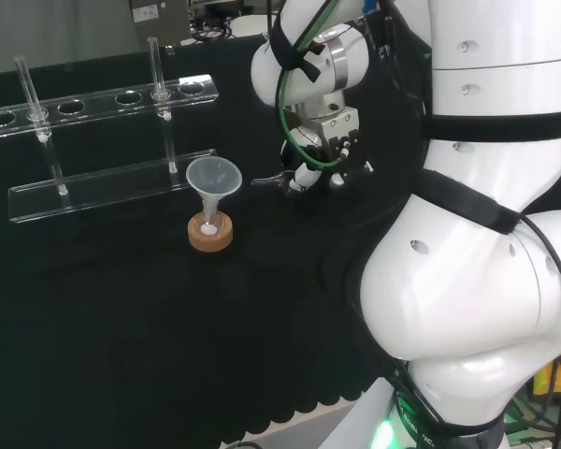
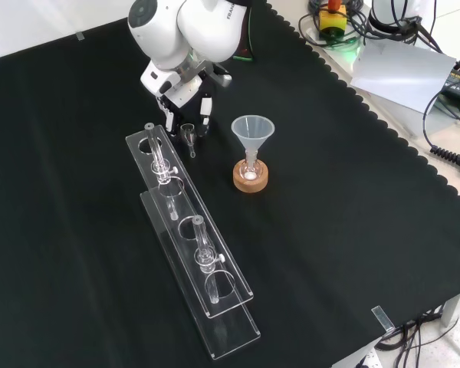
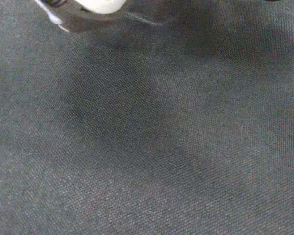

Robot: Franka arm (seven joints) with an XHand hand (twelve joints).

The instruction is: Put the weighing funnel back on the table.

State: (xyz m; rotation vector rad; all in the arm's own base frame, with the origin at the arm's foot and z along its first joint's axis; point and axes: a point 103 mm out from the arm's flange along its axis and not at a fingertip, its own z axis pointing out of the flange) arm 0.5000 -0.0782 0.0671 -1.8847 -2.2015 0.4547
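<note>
One weighing funnel [image 2: 188, 134]: a small clear piece at the hand's fingertips, low over the cloth [image 2: 353, 230], with its stem pointing away from the arm. I cannot tell whether it touches the cloth.
Hand [image 2: 180, 92]: low over the cloth. As far as the front view shows, its fingers are pinched on the cup end of the weighing funnel.
Rack [image 2: 192, 230]: its upper end in the front view, with one tube [image 2: 159, 157] in it, stands just beside the weighing funnel on the left.
Funnel [image 2: 252, 130]: upright in a small flask on a cork ring [image 2: 251, 178], near the weighing funnel on the right in the front view.
Risk, drop: if the fingers part while the piece hangs clear of the cloth, it falls and may crack.
Risk, roll: the round cup may let it roll towards the rack once freed.
Risk, snag: an opening finger could catch the rim and flick or drag the piece.
Risk, neighbours: a wide opening or a sideways retreat could strike the tube or tip the funnel off its ring.
</note>
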